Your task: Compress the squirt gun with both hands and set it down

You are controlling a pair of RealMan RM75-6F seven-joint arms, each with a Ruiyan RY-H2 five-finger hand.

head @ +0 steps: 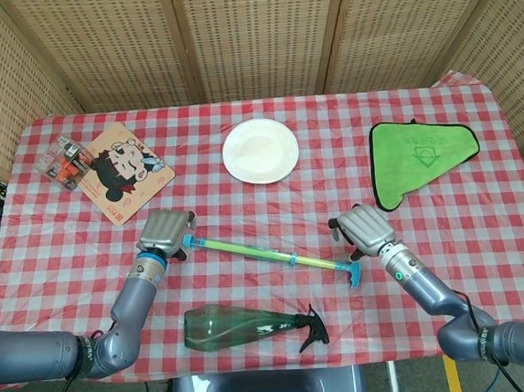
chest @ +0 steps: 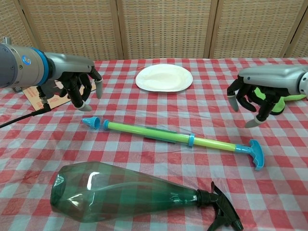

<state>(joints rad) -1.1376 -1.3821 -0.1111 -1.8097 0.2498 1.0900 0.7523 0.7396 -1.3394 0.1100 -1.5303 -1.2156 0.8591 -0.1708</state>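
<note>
I see the checkered cloth surface (chest: 159, 120) carrying a clear green plastic bottle (chest: 125, 192) lying on its side near me. Just beyond it the squirt gun (chest: 168, 137), a thin green tube with blue tip and T-handle, lies flat. My left hand (chest: 79, 86) and right hand (chest: 252, 98) hover above its ends, fingers apart, holding nothing.

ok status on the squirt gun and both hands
Left hand and right hand open, off it. Squirt gun flat on table. Spray bottle close in front.
</note>
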